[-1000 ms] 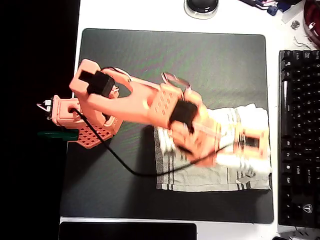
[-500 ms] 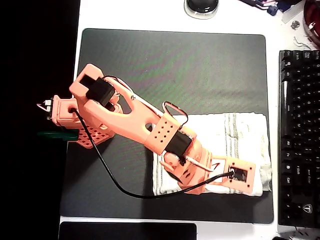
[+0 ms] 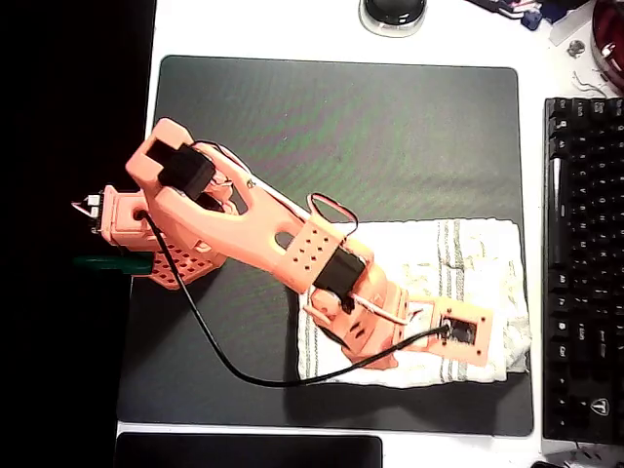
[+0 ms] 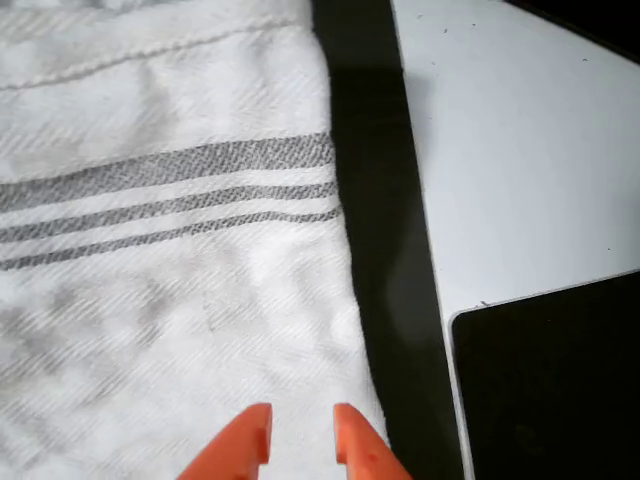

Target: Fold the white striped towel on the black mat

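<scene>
The white striped towel (image 3: 458, 258) lies flat on the lower right part of the black mat (image 3: 390, 127), its grey stripes running across it. My orange arm reaches over it from the left, and my gripper (image 3: 458, 333) hangs above the towel's near right part. In the wrist view the gripper (image 4: 302, 440) is open by a narrow gap. Its two orange fingertips (image 4: 252, 432) sit just above the towel (image 4: 150, 250), close to the towel's edge. Nothing is held between them. A strip of the mat (image 4: 375, 200) shows beside that edge.
A black keyboard (image 3: 585, 263) runs along the right of the mat. A smaller black pad (image 3: 249, 450) lies below the mat, also seen in the wrist view (image 4: 550, 390). A round dark object (image 3: 393, 12) sits at the top. My arm's base (image 3: 127, 224) and black cable (image 3: 224, 361) occupy the mat's left side.
The arm has swung from the towel's right side toward its near edge. The bunched part of the towel has come down, and the towel now lies flatter.
</scene>
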You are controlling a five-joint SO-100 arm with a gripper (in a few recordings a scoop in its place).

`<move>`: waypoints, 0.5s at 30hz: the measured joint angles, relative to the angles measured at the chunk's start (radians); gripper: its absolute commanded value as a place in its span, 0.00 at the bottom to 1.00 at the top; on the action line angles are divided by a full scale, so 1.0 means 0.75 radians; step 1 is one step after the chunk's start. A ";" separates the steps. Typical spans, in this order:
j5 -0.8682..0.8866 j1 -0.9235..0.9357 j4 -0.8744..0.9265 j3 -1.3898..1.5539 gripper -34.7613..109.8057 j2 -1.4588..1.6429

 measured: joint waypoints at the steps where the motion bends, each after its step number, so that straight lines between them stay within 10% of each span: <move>1: 0.000 -0.010 0.000 0.025 0.30 0.031; 15: 0.133 -0.286 0.084 0.303 0.30 0.444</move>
